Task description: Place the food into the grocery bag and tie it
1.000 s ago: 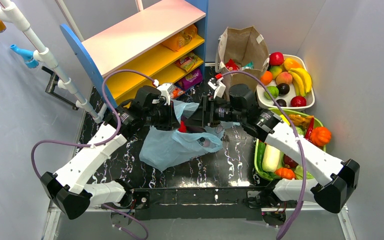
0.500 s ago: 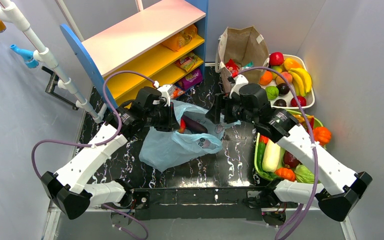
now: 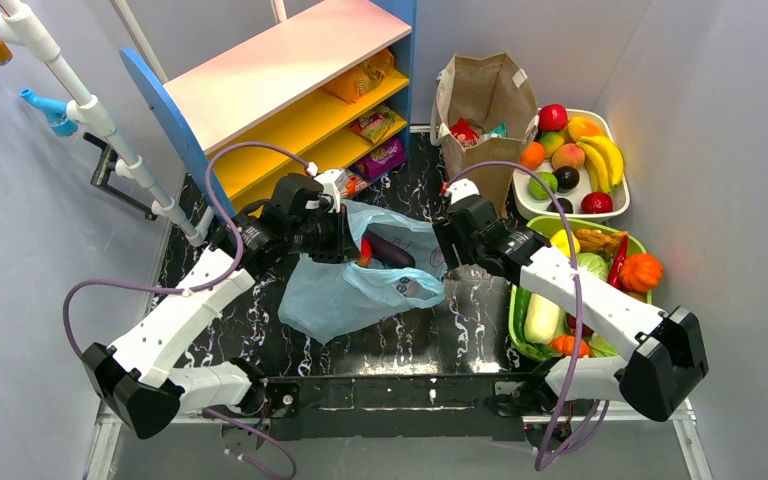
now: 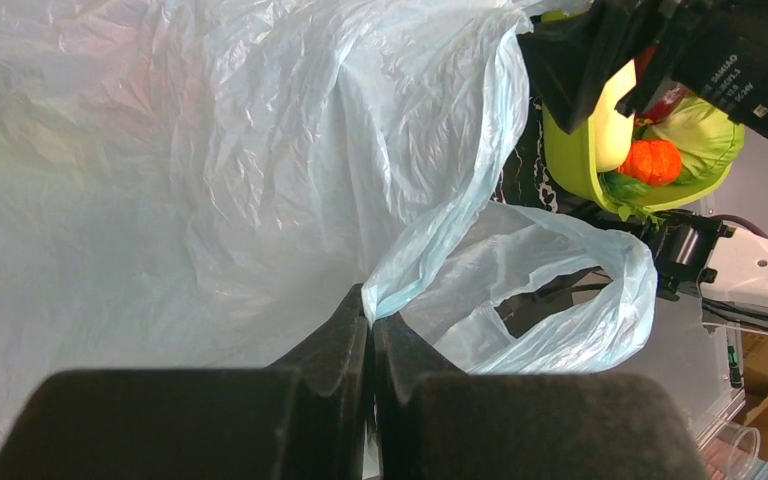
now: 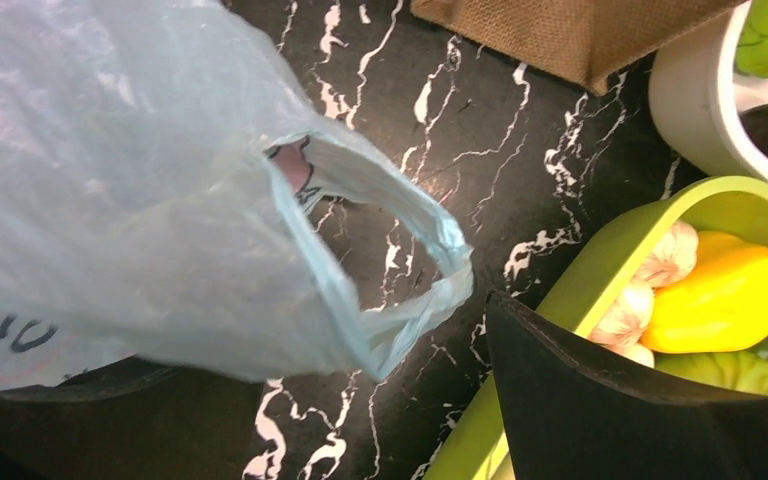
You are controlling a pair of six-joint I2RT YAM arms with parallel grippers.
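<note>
The light-blue grocery bag (image 3: 345,295) lies crumpled on the black marble table, its mouth facing the back. My left gripper (image 3: 343,243) is shut on the bag's left rim (image 4: 430,225), holding the mouth up. A red food packet (image 3: 364,252) and a dark purple thing (image 3: 392,248) show inside the mouth. More food, a red packet (image 3: 463,131) and a teal one (image 3: 497,129), sticks out of the brown paper bag. My right gripper (image 3: 447,243) is open at the bag's right side. The bag's right handle loop (image 5: 430,270) hangs between its fingers (image 5: 600,390), touching neither.
A brown paper bag (image 3: 485,95) stands at the back. A white tray of plastic fruit (image 3: 612,205) and a green basket of vegetables (image 5: 600,270) crowd the right side. A blue-and-yellow shelf (image 3: 305,125) with snack packs stands behind the left arm.
My right gripper drew back from the bag's mouth, opened wider and swung down to the right handle loop. The dark purple thing now lies in the mouth. The left gripper kept its hold.
</note>
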